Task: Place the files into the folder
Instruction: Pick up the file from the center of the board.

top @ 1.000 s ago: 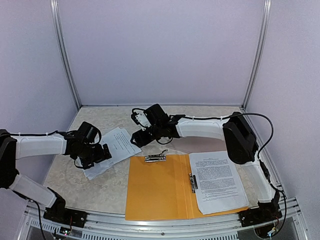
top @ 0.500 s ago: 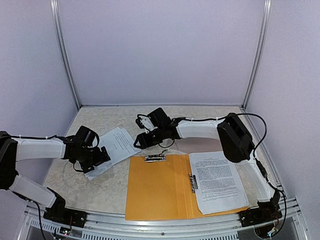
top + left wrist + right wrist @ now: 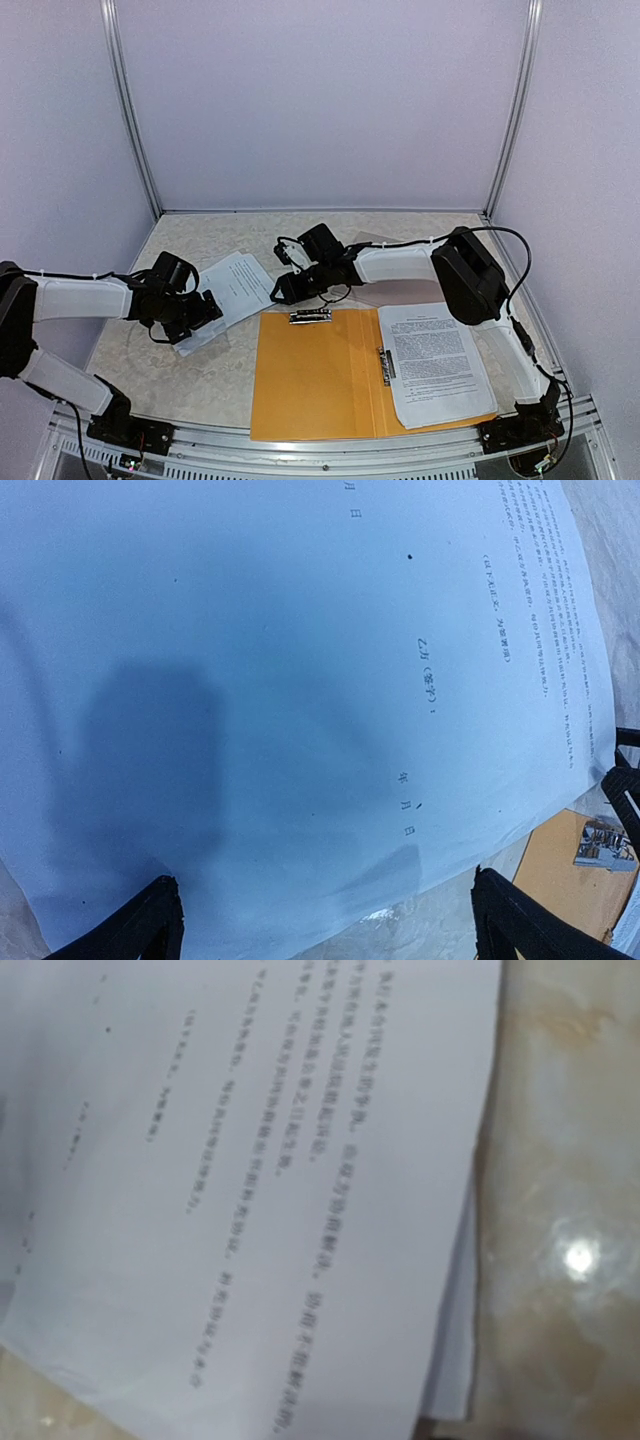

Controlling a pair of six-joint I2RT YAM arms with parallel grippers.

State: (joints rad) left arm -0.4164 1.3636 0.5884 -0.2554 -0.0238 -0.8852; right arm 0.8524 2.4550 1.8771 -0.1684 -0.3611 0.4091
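A loose stack of white printed files lies on the table left of the open orange folder. Another printed file lies on the folder's right half. My left gripper is open and low over the loose stack's near-left end. In the left wrist view the sheet fills the frame, with black fingertips wide apart at the paper's edge. My right gripper hangs at the stack's right edge. The right wrist view shows blurred sheets and bare tabletop, and its fingers are hidden.
The folder has a metal clip at its top edge and another clip on the spine. The folder's corner shows in the left wrist view. Marbled tabletop. Pale walls and metal posts enclose the cell.
My right gripper has come down and toward the near side, to the right edge of the loose sheets. My left gripper has barely shifted at the stack's left end.
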